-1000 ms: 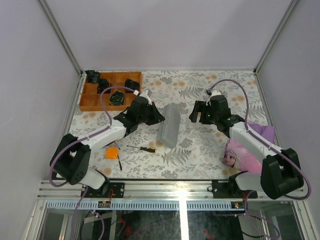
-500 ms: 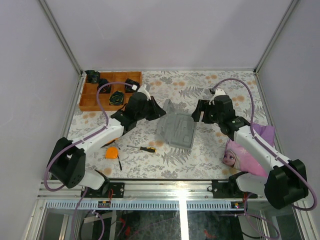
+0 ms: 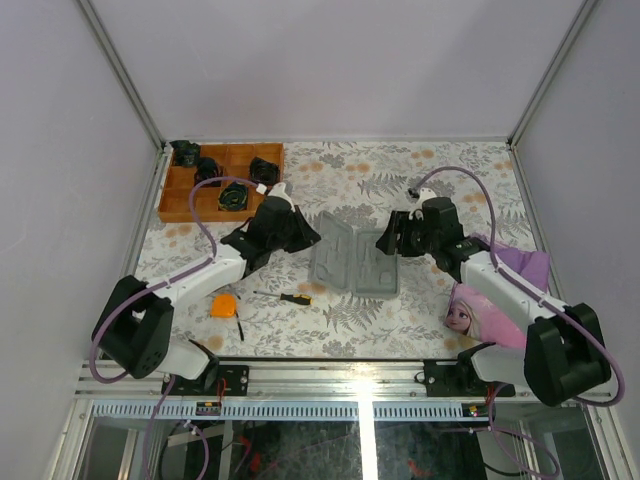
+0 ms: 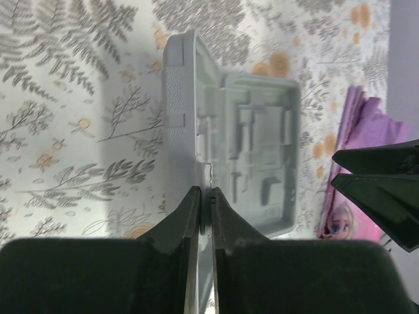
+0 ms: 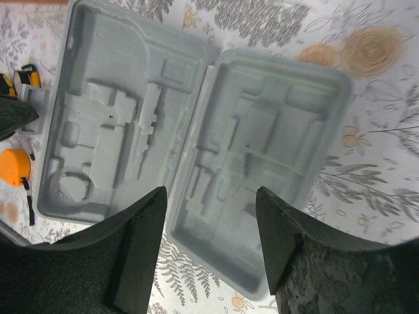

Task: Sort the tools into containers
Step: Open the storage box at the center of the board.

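The grey case (image 3: 355, 262) lies open in the middle of the table, its left half still tilted up, both halves showing empty moulded recesses (image 5: 196, 131). My left gripper (image 3: 308, 238) is shut on the rim of its left half (image 4: 205, 196). Just off the right half's edge, my right gripper (image 3: 388, 243) hovers open, nothing between its fingers (image 5: 211, 193). A round orange tape measure (image 3: 224, 305), a slim black-and-orange screwdriver (image 3: 285, 297) and a thin black key (image 3: 240, 327) lie on the cloth near the left arm.
An orange wooden tray (image 3: 175, 195) with black items in its compartments stands at the back left. A purple picture pouch (image 3: 490, 305) lies under the right arm, also seen in the left wrist view (image 4: 357, 131).
The case stood shut on its edge; it has swung open but its left half is still held tilted up. My right gripper has let its half down and its jaws have narrowed. The left gripper stays shut on the rim.
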{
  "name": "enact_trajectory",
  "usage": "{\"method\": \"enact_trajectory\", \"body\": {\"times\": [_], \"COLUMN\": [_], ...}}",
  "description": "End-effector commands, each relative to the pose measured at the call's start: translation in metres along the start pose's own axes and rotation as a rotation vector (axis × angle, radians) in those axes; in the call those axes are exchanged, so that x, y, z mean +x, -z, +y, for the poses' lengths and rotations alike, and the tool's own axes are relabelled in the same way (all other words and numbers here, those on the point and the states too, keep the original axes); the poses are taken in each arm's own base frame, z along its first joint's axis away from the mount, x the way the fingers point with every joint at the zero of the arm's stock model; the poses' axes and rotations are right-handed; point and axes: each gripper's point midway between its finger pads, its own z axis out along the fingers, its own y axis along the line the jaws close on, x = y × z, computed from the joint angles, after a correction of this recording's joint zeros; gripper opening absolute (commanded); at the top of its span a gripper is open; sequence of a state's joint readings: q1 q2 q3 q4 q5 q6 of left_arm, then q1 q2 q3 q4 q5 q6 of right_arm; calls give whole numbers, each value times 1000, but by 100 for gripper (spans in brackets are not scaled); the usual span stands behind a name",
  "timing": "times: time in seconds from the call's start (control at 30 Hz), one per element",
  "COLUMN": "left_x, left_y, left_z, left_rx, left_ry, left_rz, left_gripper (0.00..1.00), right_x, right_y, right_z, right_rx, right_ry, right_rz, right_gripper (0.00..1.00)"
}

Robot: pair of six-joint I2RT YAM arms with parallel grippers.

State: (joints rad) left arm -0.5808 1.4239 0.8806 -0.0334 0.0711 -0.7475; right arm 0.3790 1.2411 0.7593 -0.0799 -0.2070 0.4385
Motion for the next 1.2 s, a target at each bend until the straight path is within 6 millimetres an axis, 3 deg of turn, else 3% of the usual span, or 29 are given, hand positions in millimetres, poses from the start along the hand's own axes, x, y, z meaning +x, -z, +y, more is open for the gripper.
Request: {"method": "enact_trajectory", "body": {"times": [0.0, 0.27, 0.53, 0.83, 1.17], "left_x": [2, 5, 18, 10, -1], "left_y": [0, 1, -4, 5, 43], "left_z": [13, 33, 62, 82, 116], "left_rx": [-23, -80, -150, -207, -360], "left_ry": [7, 7, 28, 42, 90], "left_rz": [-25, -36, -8, -22, -71], "left_gripper": [6, 19, 35, 49, 56], "right_x": [14, 35, 48, 38, 22], "right_y": [-15, -33, -47, -57, -74], "right_z": [20, -26, -36, -48, -65], "right_rx": [-142, 89, 118, 191, 280], "right_ry": [-22, -64, -78, -53, -9], "right_rz": [60, 126, 178, 178, 171], "right_gripper": [62, 58, 58, 58, 58]}}
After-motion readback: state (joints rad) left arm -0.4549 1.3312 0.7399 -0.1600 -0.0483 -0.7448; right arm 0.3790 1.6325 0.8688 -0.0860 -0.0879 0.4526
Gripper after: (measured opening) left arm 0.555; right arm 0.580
